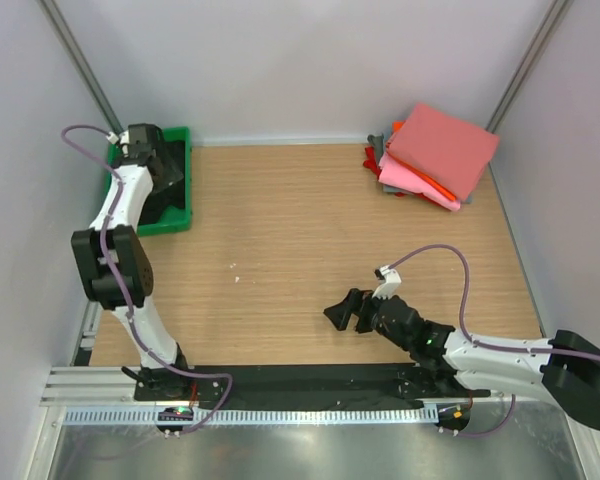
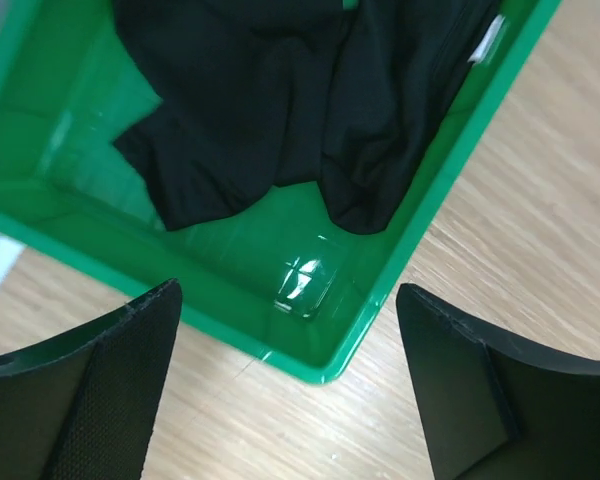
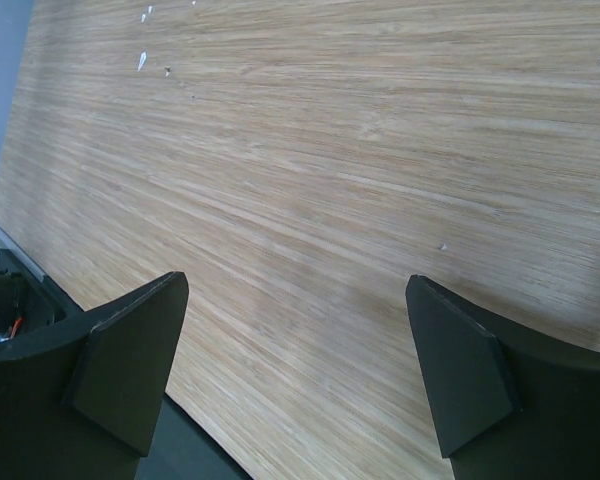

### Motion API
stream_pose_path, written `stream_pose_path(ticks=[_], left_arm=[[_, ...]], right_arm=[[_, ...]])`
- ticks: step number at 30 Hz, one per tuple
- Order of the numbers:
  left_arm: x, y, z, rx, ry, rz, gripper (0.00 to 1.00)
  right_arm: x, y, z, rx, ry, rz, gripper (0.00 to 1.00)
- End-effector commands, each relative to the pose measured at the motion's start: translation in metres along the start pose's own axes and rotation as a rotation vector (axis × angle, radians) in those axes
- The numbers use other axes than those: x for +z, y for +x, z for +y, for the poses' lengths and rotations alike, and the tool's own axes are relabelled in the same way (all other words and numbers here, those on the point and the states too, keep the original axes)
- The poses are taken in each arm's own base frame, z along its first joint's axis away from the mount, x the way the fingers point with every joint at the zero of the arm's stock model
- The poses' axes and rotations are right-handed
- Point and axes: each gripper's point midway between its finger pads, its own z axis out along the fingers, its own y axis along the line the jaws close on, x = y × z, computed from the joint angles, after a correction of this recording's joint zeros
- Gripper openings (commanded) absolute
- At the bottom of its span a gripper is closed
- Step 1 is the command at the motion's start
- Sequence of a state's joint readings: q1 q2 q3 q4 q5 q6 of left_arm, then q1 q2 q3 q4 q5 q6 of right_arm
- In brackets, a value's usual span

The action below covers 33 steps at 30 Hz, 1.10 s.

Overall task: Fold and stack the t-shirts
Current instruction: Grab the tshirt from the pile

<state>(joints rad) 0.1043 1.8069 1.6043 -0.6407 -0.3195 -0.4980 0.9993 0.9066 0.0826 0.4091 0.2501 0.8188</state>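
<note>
A crumpled black t-shirt lies in the green tray at the table's far left; the tray also shows in the top view. My left gripper is open and empty, hovering above the tray's near corner; in the top view the left gripper is over the tray. A stack of folded t-shirts, salmon-pink on top with pink, red, orange and grey beneath, sits at the far right corner. My right gripper is open and empty, low over bare wood near the front; it also shows in the right wrist view.
The wooden table is bounded by white walls at the back and sides. A black strip and a metal rail run along the near edge by the arm bases.
</note>
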Motion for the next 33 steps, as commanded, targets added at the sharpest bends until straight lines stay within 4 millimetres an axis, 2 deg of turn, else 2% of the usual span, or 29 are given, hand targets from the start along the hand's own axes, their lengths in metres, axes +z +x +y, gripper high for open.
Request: stream_pose_path(ticks=[1, 2, 3, 5, 8, 9, 20, 23, 29, 31, 32, 33], left_arm=[[0.020, -0.003, -0.012, -0.012, 0.034, 0.037, 0.87], [0.037, 0.007, -0.013, -0.003, 0.022, 0.072, 0.86], [0.043, 0.002, -0.016, -0.007, 0.031, 0.070, 0.83], [0.060, 0.007, -0.020, 0.003, 0.023, 0.089, 0.79], [0.072, 0.006, -0.023, 0.002, 0.015, 0.097, 0.74], [0.080, 0.011, -0.022, 0.005, 0.010, 0.113, 0.70], [0.109, 0.041, -0.009, 0.013, -0.079, 0.166, 0.63], [0.116, 0.048, -0.007, 0.022, -0.090, 0.178, 0.58], [0.126, 0.055, -0.005, 0.037, -0.097, 0.195, 0.36], [0.124, 0.052, -0.006, 0.043, -0.094, 0.190, 0.07], [0.121, 0.049, -0.005, 0.042, -0.097, 0.187, 0.00], [0.117, 0.045, -0.006, 0.041, -0.092, 0.178, 0.00]], right_arm=[[0.004, -0.018, 0.017, 0.010, -0.045, -0.062, 0.97], [0.004, -0.017, 0.017, 0.007, -0.043, -0.058, 0.97], [0.005, -0.017, 0.018, 0.009, -0.044, -0.057, 0.97], [0.006, -0.016, 0.017, 0.008, -0.040, -0.054, 0.97], [0.007, -0.016, 0.017, 0.005, -0.039, -0.051, 0.97], [0.008, -0.016, 0.018, 0.006, -0.037, -0.051, 0.97], [0.011, -0.015, 0.018, -0.001, -0.027, -0.040, 0.97], [0.012, -0.014, 0.017, 0.001, -0.025, -0.040, 0.97], [0.013, -0.014, 0.017, -0.001, -0.021, -0.036, 0.97], [0.013, -0.014, 0.017, -0.001, -0.021, -0.036, 0.97], [0.013, -0.014, 0.017, -0.001, -0.018, -0.036, 0.97], [0.013, -0.014, 0.017, -0.001, -0.020, -0.034, 0.97]])
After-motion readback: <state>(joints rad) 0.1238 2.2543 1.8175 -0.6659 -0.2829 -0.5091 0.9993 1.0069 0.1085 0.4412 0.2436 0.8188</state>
